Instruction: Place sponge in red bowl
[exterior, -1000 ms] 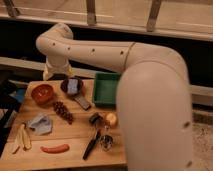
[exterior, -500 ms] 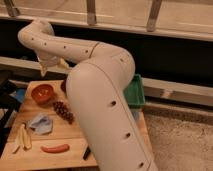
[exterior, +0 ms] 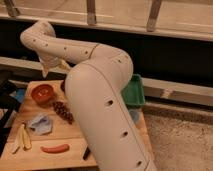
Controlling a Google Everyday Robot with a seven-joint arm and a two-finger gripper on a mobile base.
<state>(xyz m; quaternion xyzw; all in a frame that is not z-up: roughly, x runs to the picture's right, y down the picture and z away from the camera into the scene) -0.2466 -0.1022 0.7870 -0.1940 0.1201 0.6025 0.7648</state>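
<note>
Gripper (exterior: 54,65): spread apart, empty, poised just behind red bowl (exterior: 42,93). Sponge hidden behind arm (exterior: 100,105); to be located before descent.

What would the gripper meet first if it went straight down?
Probably the table close beside the red bowl. The open gripper hangs over the table's back edge, but depth is unclear.
</note>
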